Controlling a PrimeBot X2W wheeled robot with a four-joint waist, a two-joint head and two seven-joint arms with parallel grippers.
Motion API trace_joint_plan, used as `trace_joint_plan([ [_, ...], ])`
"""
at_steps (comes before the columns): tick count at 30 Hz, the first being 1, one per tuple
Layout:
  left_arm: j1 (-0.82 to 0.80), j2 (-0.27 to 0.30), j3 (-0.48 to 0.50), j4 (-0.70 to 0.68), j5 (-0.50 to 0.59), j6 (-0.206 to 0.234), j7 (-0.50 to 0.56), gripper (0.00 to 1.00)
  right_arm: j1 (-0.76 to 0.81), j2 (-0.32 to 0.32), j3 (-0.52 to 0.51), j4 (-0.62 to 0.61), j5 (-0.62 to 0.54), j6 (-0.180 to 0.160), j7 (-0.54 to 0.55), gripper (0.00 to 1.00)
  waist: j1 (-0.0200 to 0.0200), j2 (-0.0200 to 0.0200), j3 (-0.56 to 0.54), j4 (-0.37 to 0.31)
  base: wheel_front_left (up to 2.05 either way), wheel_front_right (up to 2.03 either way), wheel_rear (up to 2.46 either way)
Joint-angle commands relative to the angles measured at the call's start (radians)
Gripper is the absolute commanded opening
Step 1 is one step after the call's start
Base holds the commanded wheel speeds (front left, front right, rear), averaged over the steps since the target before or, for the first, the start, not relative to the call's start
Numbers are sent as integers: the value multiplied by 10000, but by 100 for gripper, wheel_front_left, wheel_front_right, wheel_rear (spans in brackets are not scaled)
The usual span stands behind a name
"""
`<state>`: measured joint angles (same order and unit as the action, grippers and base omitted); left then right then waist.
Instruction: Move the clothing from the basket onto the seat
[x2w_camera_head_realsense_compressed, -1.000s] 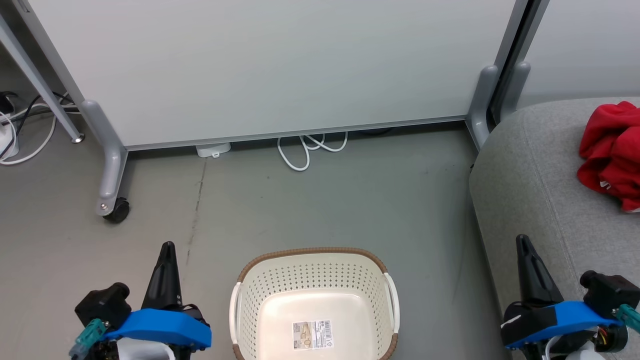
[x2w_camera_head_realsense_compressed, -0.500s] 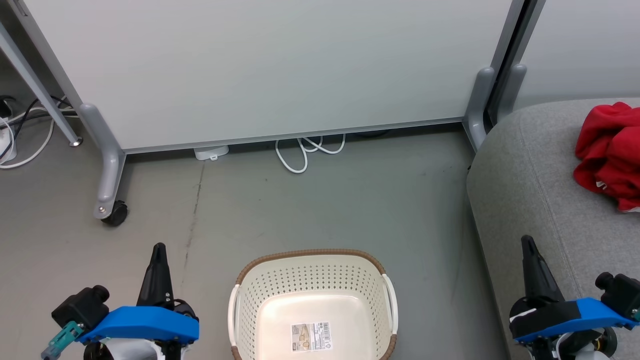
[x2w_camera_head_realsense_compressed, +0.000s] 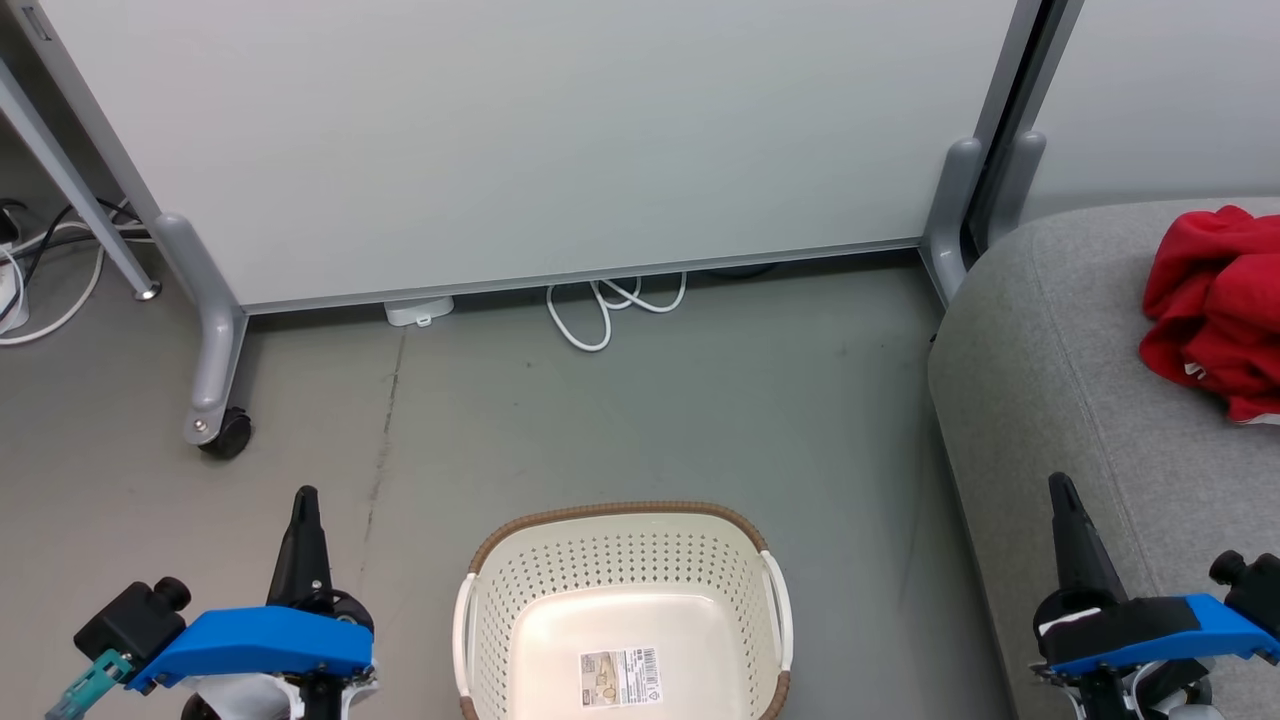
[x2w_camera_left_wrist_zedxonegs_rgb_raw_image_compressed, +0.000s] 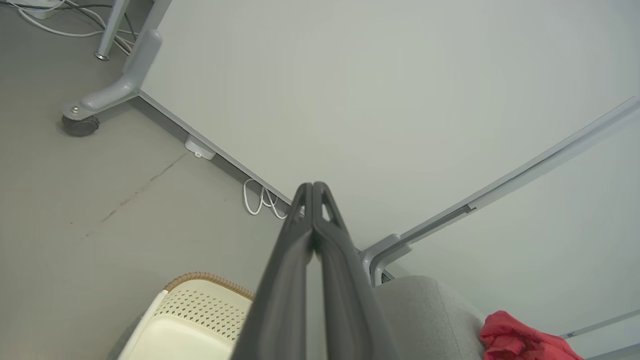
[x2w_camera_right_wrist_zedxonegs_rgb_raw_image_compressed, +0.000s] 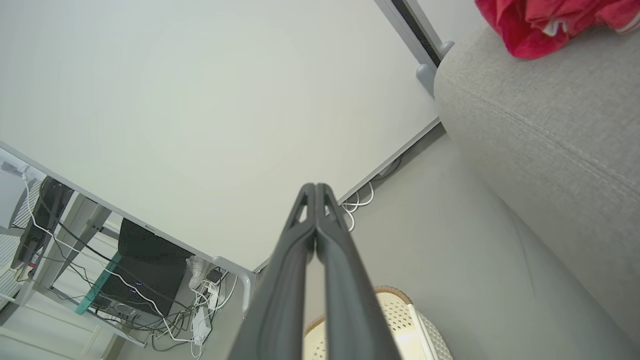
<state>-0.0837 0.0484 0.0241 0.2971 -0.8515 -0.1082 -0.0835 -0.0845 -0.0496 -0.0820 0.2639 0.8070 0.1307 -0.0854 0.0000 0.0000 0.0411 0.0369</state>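
You're watching left gripper, fingers pressed together on nothing, holding still beside empty cream-white perforated brown-rimmed plastic basket; right gripper, likewise clamped empty, holding still by light grey fabric sofa seat. Bright red clothing lying far right on seat; task looking finished.

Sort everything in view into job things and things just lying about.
Job: red clothing, lying on the grey seat; basket, empty.
Lying about: white cable; white adapter; partition with its caster.
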Motion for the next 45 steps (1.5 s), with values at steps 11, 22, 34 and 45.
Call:
trace_joint_plan([
  [11, -247, 22, 228, -230, -1495, -100, 385, 0, -186, -15, -88, -166, 1606, 1, 400, 0, 0, 0, -51, -49, 0, 0, 0],
  [22, -266, 23, 370, -293, -2693, -127, 700, 0, -215, -15, -136, -175, 2868, 1, 711, 0, 0, 0, -101, -97, 0, 0, 0],
  [34, -284, 24, 505, -356, -3870, -165, 1016, 0, -247, -14, -182, -187, 4110, 1, 1043, 0, 0, 0, -155, -150, 0, 0, 0],
  [45, -286, 25, 608, -407, -4839, -186, 1266, 0, -261, -14, -222, -193, 5145, 1, 1285, 0, 0, 0, -205, -199, 0, 0, 0],
])
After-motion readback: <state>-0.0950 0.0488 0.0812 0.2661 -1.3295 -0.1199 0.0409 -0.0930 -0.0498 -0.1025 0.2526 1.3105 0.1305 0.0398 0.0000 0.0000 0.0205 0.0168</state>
